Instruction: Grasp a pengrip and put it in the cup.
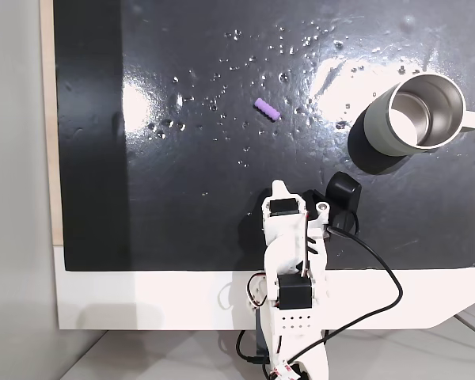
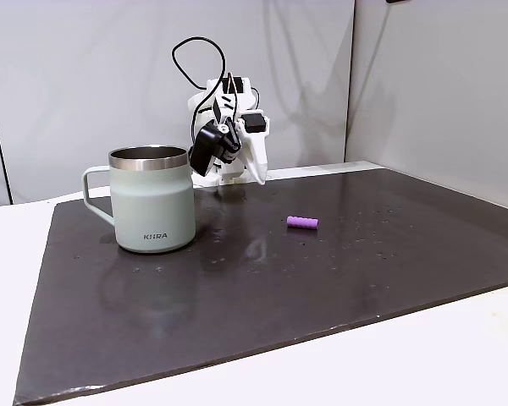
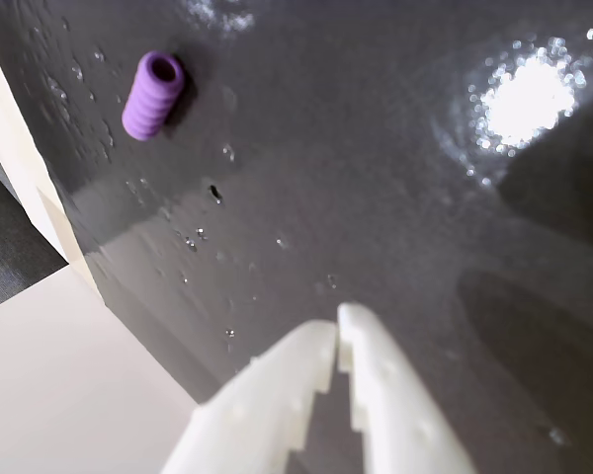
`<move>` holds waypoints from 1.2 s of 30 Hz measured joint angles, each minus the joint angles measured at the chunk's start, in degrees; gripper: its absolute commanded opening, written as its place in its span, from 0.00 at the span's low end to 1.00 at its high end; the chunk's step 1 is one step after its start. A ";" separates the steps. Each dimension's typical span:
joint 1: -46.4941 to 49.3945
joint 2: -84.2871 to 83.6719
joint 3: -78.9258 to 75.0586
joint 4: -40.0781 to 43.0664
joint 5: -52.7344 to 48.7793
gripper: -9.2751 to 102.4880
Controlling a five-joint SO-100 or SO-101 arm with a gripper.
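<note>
The pengrip [image 1: 267,109] lies on its side on the dark mat [image 1: 182,206], out in the open, well apart from the cup [image 1: 416,115], which stands upright near the mat's right edge in that fixed view with its handle pointing right. The white arm [image 1: 289,261] sits folded back at the mat's near edge. In the wrist view the gripper [image 3: 337,334] has its two white fingertips together, holding nothing, hovering above the mat as far as I can judge, the pengrip [image 3: 153,95] up to the left
</note>
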 measured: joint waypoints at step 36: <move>-7.56 -68.47 -53.70 1.05 17.14 0.08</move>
